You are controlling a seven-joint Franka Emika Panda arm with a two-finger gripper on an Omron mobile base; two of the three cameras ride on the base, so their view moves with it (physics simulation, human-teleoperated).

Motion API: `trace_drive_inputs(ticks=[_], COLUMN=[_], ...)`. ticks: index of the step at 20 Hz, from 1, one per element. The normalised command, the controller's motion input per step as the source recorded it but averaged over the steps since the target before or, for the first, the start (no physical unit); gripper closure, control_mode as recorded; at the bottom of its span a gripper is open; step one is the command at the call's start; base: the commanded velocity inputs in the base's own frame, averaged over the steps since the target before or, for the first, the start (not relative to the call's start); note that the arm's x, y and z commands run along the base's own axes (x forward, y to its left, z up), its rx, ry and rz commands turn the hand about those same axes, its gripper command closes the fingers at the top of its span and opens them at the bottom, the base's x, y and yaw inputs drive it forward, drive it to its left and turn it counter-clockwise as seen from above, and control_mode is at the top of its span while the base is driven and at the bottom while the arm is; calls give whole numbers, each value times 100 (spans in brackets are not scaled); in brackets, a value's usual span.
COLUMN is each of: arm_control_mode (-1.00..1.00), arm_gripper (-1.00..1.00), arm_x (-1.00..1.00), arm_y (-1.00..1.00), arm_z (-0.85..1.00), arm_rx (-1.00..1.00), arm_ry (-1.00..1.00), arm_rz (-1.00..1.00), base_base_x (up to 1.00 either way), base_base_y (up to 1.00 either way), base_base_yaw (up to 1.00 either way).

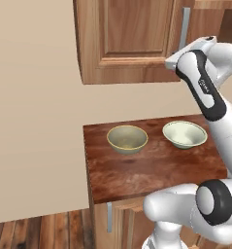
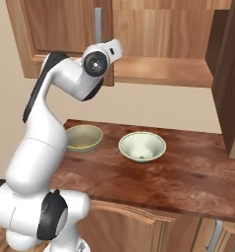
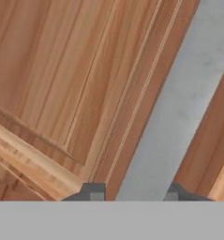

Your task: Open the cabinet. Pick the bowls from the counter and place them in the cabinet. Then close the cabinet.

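Note:
The wall cabinet's left door (image 1: pixel 132 34) is closed; its right door (image 2: pixel 232 74) stands swung open, baring the wooden shelf (image 2: pixel 163 69). My gripper (image 3: pixel 134 192) is up at the left door's long grey bar handle (image 3: pixel 179 108), open, with the bar between its tips and a small gap on one side. My hand (image 1: pixel 174 59) sits at the handle's lower end (image 1: pixel 184 29). On the dark reddish counter (image 1: pixel 137 177) rest the olive-tan bowl (image 1: pixel 127 138) on the left and the pale white-green bowl (image 1: pixel 184 134) to its right, both upright and apart.
My arm rises over the counter's right part in the left base view, close to the pale bowl. A low base cabinet with a short grey handle (image 1: pixel 109 217) is under the counter. A beige wall (image 1: pixel 35 121) and wooden floor (image 1: pixel 40 233) lie to the left.

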Motion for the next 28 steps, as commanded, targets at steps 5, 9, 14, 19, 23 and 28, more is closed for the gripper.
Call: trace_drive_inputs(ticks=[5, 9, 14, 19, 23, 28], arm_control_mode=[-100, -100, -100, -100, -100, -100], arm_gripper=[100, 100, 100, 100, 100, -100], arm_x=[-69, -82, -82, -78, -72, -62], arm_y=[43, 42, 47, 51, 51, 56], arm_z=[22, 16, 6, 8, 4, 0], arm_rx=[-14, -13, -12, -12, -11, -10], arm_ry=[1, 0, 0, 0, -1, 0], arm_rz=[0, 0, 0, 0, 0, 0], base_base_x=[0, 0, 0, 0, 0, 0], base_base_y=[0, 0, 0, 0, 0, 0], base_base_yaw=[0, 0, 0, 0, 0, 0])
